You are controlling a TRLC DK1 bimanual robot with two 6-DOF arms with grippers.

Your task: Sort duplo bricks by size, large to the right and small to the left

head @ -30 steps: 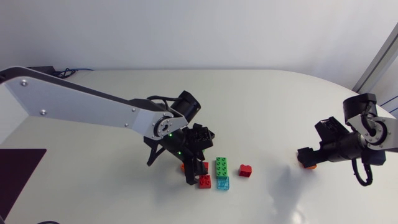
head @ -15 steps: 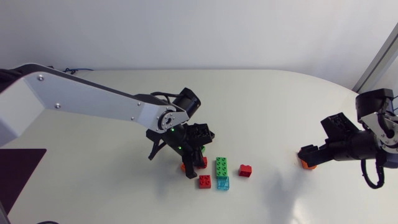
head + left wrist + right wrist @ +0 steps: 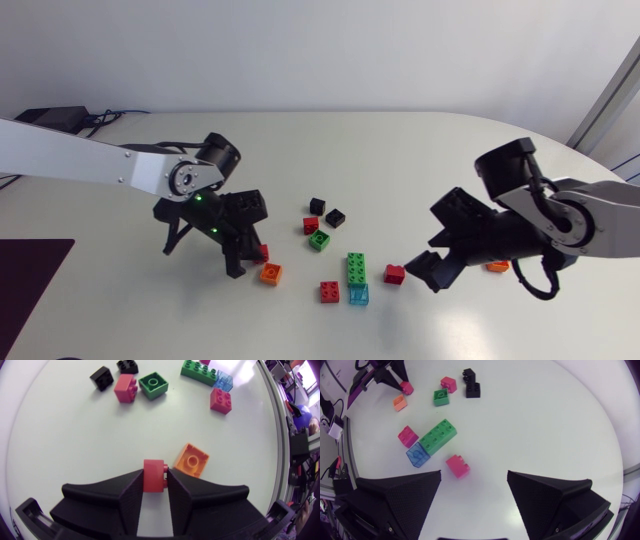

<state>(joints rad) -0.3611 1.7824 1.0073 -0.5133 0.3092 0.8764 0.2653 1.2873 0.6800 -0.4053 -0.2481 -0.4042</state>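
We grip one brick on the left; our right hand is open.
Our left hand (image 3: 155, 482) has both fingers pressed on a small red brick (image 3: 153, 472) over the white surface (image 3: 65, 435), with an orange brick (image 3: 191, 460) just beside it. Our right hand (image 3: 474, 476) hangs with its fingers spread wide. A second red brick (image 3: 457, 466) lies ahead between them, near the long green brick (image 3: 438, 436).

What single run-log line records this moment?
left gripper: shut on small red brick | right gripper: open, another red brick ahead of it | orange brick: beside left gripper
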